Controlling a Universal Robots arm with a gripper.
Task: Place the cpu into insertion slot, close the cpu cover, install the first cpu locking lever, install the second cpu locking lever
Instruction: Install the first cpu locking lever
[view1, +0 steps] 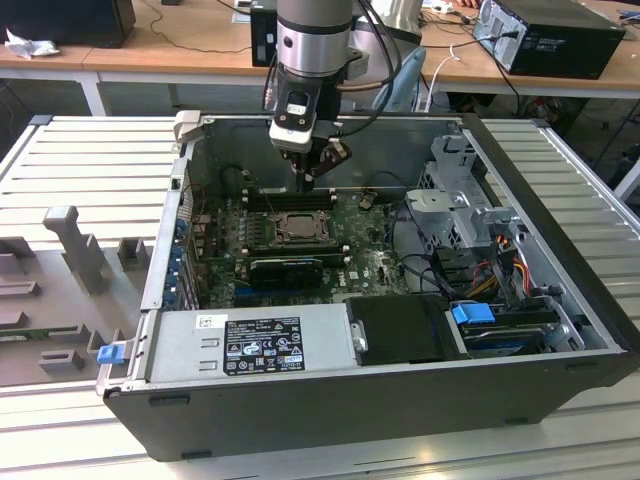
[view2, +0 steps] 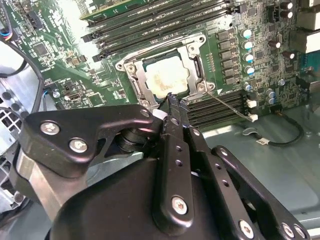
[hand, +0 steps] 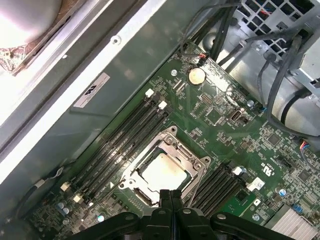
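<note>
The cpu lies flat in the insertion slot on the green motherboard, silver top up. The cpu cover, a grey metal frame, lies down around it, with the chip showing through its window. A thin wire locking lever slants out from one corner of the socket over the memory slots. My gripper hangs just above the socket's edge. Its fingers are shut together with nothing between them.
The open black computer case walls the board in on all sides. Black memory slots flank the socket. A drive cage and cable bundles fill the exterior view's right, and the power supply sits at the front.
</note>
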